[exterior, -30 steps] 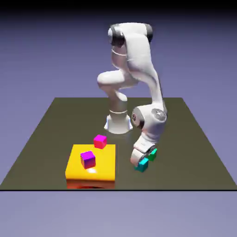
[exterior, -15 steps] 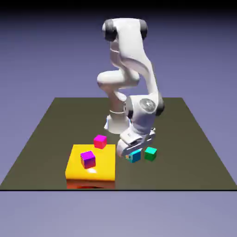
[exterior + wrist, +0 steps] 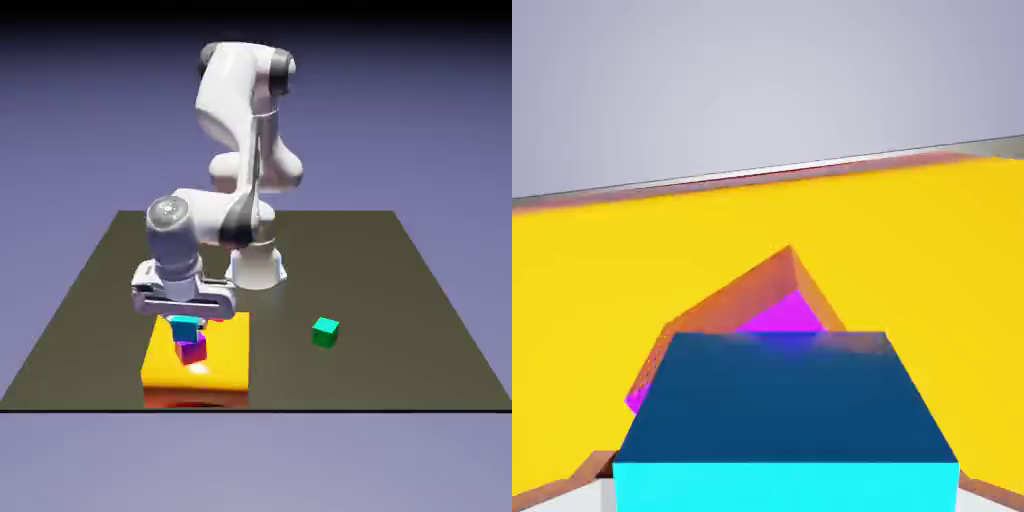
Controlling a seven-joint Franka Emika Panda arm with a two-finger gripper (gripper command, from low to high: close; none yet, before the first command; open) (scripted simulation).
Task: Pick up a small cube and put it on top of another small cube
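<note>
The small bright cyan cube (image 3: 786, 400), plain and flat-faced with crisp edges, is clamped between the two fingertips of the gripper (image 3: 185, 322), one on either side of it. In the exterior view it sits at the left, right over the small purple-violet cube (image 3: 191, 349), hiding part of it; whether the two touch, I cannot tell. In the hand view the cyan cube's large face is a dark, smooth blue and the face at the bottom edge is brilliant cyan. Behind it shows the purple-violet cube, turned at an angle to it, with a magenta patch on top and orange-brown tints on its faces.

The purple-violet cube rests on a glossy yellow block (image 3: 218, 370), broad and flat-topped, with rounded edges and a reddish-orange lower side towards the near edge of the table. A bright highlight gleams on the yellow just on the near side of the cube. At the block's far side, a sliver of a hot-pink cube (image 3: 216, 320) peeps out under the hand.

Well apart to the right, a green-teal cube (image 3: 325, 332) stands on the dark, smooth tabletop (image 3: 400, 300), its top paler than its sides. The glossy white arm (image 3: 228, 100), with dark grey joint bands, reaches from its base at the far side.
</note>
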